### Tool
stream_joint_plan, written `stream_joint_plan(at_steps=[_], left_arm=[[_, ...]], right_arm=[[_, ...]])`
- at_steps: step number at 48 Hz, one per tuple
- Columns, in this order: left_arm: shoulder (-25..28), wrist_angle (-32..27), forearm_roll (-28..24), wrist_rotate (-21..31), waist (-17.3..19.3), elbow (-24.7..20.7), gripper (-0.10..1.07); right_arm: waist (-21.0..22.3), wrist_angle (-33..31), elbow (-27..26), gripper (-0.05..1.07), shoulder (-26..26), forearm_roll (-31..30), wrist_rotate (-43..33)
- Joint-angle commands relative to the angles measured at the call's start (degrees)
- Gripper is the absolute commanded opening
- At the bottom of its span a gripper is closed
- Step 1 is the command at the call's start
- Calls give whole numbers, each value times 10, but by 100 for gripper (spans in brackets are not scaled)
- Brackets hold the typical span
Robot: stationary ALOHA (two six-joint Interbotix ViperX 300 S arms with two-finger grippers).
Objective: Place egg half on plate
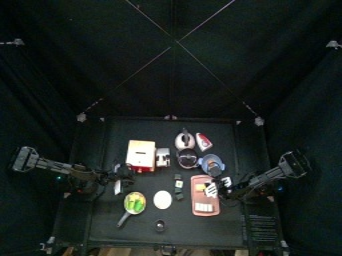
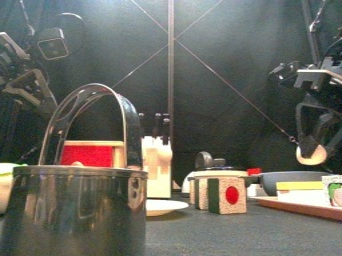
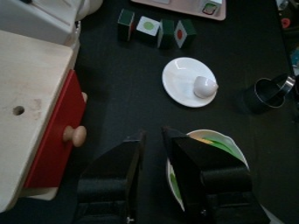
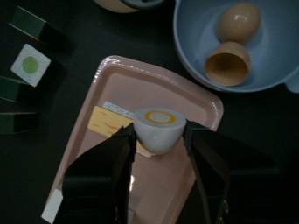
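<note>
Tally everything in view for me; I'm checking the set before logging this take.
egg half: one, white with yellow yolk, in the right pincer, over the tray
tray: one, pink, front right of table
plate: one, white, beside the tray, small white piece on it
bowl: one, blue, behind the tray, two brown egg-like pieces inside
pan: one, white inside, green and yellow food in it, front left
pot: one, silver, nearest the front camera
wooden box: one, pale with red drawer, back left
blocks: several, green-faced, mid-table
left pincer: one, black, behind the pan
right pincer: one, black, closed on the egg half
</note>
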State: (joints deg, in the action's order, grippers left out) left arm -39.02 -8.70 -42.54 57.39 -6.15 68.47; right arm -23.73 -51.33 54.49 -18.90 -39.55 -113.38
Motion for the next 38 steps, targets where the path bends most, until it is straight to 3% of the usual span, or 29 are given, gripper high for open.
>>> stream_joint_plan(at_steps=[1,12,27,38], left_arm=[[1,4,0,0,2,-7,68],[1,4,0,0,2,-8,68],[1,4,0,0,3,-7,68],[1,4,0,0,3,-7,68]], right_arm=[[1,-4,4,70,-4,17,-4],[7,6,26,75,11,37,-4],[18,24,27,91,24,35,-3],[20,23,26,92,25,37,-3]])
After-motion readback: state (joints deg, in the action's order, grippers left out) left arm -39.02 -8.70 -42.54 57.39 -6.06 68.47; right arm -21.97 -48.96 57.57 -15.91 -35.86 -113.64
